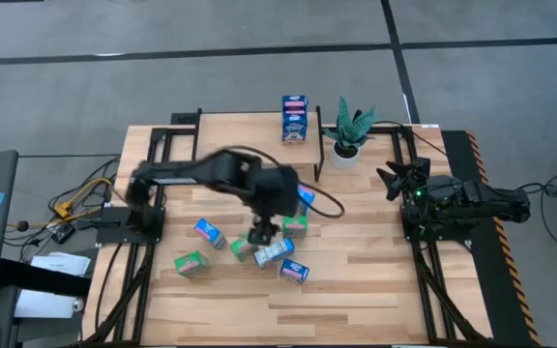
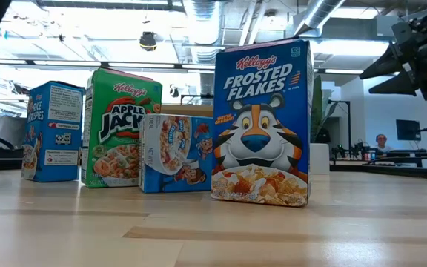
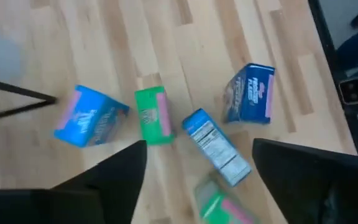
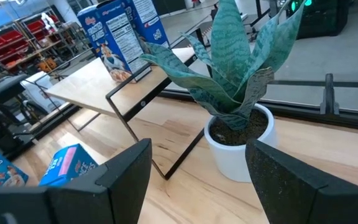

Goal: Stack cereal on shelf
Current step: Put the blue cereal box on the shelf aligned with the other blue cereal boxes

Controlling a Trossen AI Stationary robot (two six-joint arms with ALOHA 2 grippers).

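From above: left end effector (image 1: 264,235) reaching out over the middle of the wooden surface (image 1: 356,280), right above a bunch of little cereal boxes (image 1: 271,253), most standing up, one on its side. Fingers hard to make out from up here. More small boxes close by, one blue (image 1: 209,233), one green (image 1: 190,262), one blue at the front (image 1: 294,272). Shelf (image 1: 259,130) at the far edge, a pale wood board on thin black legs, with a blue box stack (image 1: 294,118) at its right end. Potted plant (image 1: 347,132) in a white pot just beside it. Right end effector (image 1: 395,180) resting at the right side, away from the boxes. Grey floor all around.

From low down: big and close, a blue Frosted Flakes box (image 2: 261,122) standing up, a green Apple Jacks box (image 2: 119,128) standing too, a blue one on its side (image 2: 175,153) between them. Smooth cardboard, shiny print. Bright room behind with pipes on the ceiling (a person far off at the back).

Left wrist: two dark fingers (image 3: 120,174) spread wide apart, holding nothing. Below them a green box with a pink side (image 3: 152,115), blue boxes near it.

Right wrist: fingers (image 4: 126,171) spread apart, nothing between them but air, plant straight ahead.
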